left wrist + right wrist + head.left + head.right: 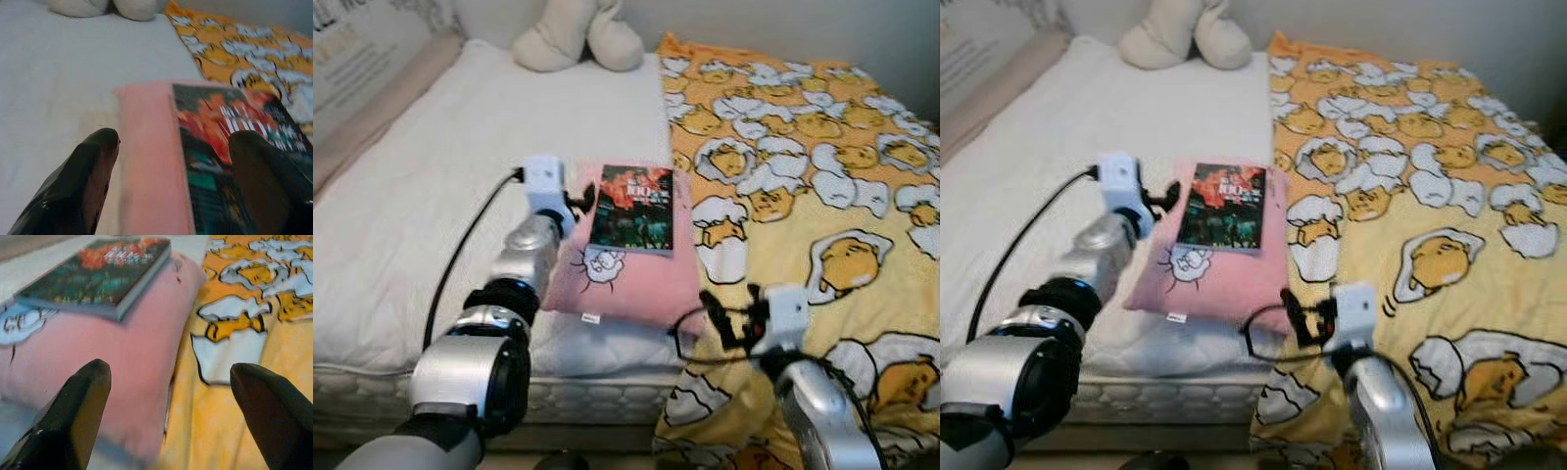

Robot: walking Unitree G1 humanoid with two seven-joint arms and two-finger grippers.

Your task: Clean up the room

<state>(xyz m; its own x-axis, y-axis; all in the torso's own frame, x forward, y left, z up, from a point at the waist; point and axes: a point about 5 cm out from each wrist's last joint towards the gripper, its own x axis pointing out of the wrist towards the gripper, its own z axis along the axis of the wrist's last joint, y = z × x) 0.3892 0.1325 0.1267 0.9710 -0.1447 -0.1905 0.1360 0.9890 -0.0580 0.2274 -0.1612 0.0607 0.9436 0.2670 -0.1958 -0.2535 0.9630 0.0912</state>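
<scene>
Nearest the camera, the right tool hangs over the bed's front edge, its two black fingers spread apart and holding nothing — in the right wrist view they frame the seam where the pink pillow meets the blanket. Just beyond lies that one soft pink rectangular pillow printed with a small white cartoon figure, resting on the white quilted mattress beside the yellow blanket patterned with white-and-yellow egg characters. The left tool reaches over the pillow's left edge, fingers apart; in the left wrist view one finger is over the sheet and the other over the book's cover, neither closed on it. One paperback book with a dark cover of red, orange and green lies flat on the pillow's far half; its white title lettering is too blurred to read. Farther back, at the bed's far end, sits one cream plush toy. A pale panel with faint grey writing, unreadable, stands along the bed's left side.
</scene>
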